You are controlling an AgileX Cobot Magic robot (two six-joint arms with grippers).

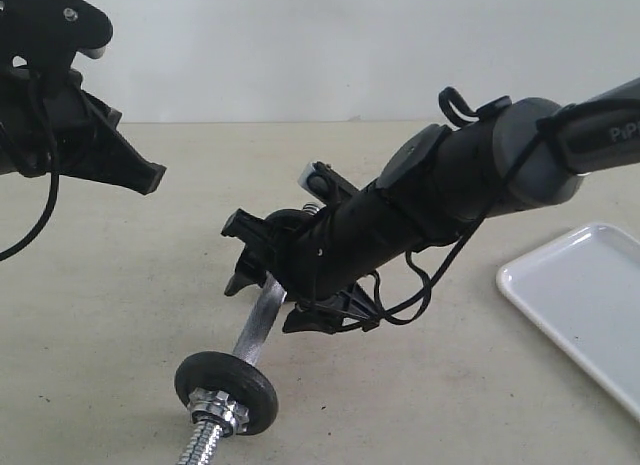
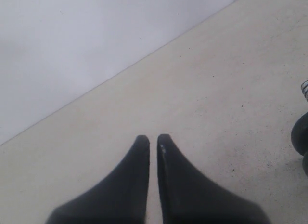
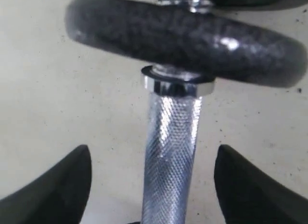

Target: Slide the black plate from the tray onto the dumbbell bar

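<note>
Nearest the lens, the bar (image 1: 257,323) climbs from the bottom edge left of centre: threaded end first, then a chrome nut (image 1: 215,405) and a black disc (image 1: 228,380) touching each other, then the knurled shaft. Mid-frame the right gripper (image 1: 270,300) straddles that shaft with its fingers spread wide — the wrist view shows bare table (image 3: 72,89) on both sides of the steel, neither finger touching it. Its arm, reaching in from the upper right, blocks the bar's far half. Only a dark round edge (image 1: 283,221) peeks out behind it, and whether that is the plate I cannot tell. Far right, cut by the frame, lies the white tray (image 1: 590,300), well apart from the bar. Upper left, the left gripper (image 1: 150,175) hangs above the table — tips pressed together, holding nothing.
</note>
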